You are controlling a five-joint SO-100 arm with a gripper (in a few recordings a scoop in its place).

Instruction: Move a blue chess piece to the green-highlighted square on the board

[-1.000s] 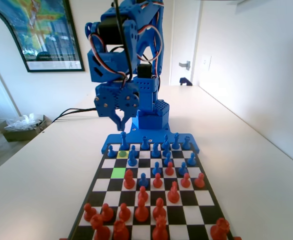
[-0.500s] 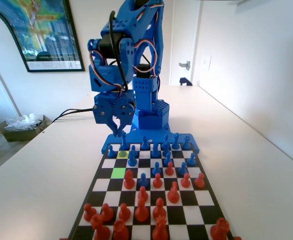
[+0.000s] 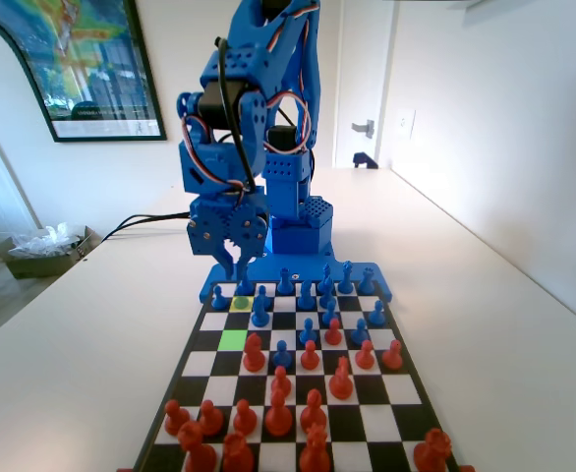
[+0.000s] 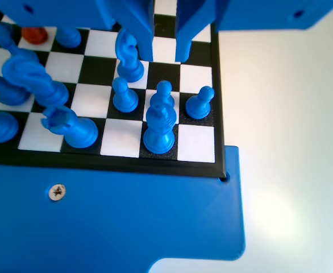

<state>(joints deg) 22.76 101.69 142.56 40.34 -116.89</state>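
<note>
While lower than before — gripper [image 3: 237, 267] over board [image 3: 192, 368] far corner | jaws slightly parted, holding nothing

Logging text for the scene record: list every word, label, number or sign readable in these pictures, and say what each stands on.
No text can be read in either view.
The framed poster on the wall in the fixed view has a pale strip of print along its bottom edge, too small and blurred to read.
The board carries no file or rank marks that show, and the blue pieces and the tool bear no labels.
</note>
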